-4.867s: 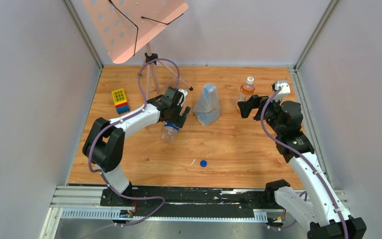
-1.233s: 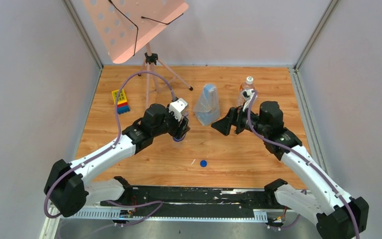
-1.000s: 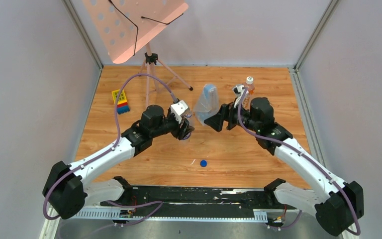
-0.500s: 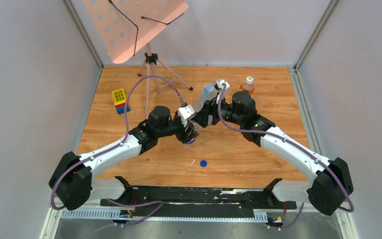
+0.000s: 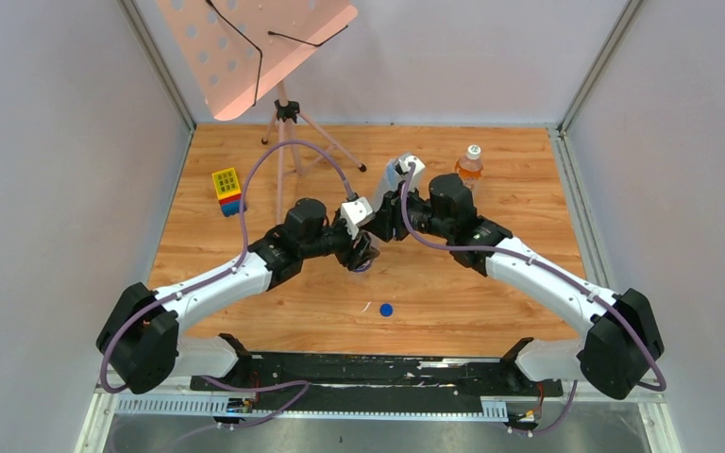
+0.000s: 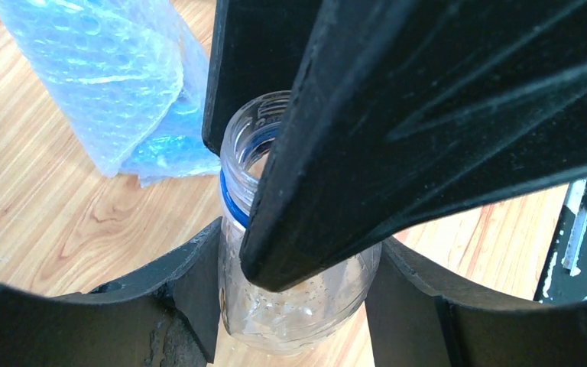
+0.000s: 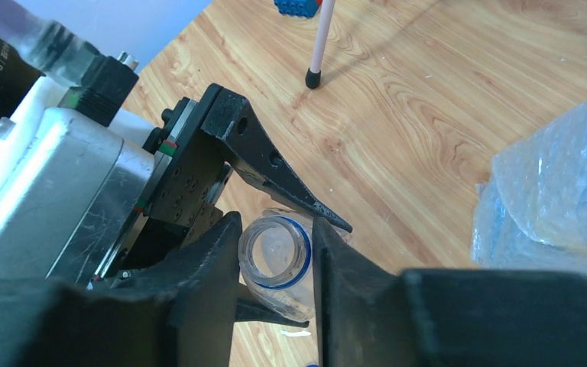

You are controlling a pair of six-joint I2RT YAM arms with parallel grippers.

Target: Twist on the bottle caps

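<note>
Top view: only here, the blue cap (image 5: 386,309) lies on the counter (image 5: 453,316); the orange bottle (image 5: 470,162) stands at the back.
Left wrist view: left fingers (image 6: 176,298) squeeze the open bottle (image 6: 298,321).
Right wrist view: right fingers (image 7: 199,283) sit beside its mouth; gripping or not, cannot tell.

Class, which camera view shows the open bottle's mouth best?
The right wrist view: it looks straight into the bottle mouth. The left wrist view shows it half behind a finger; the top view barely shows it.
</note>
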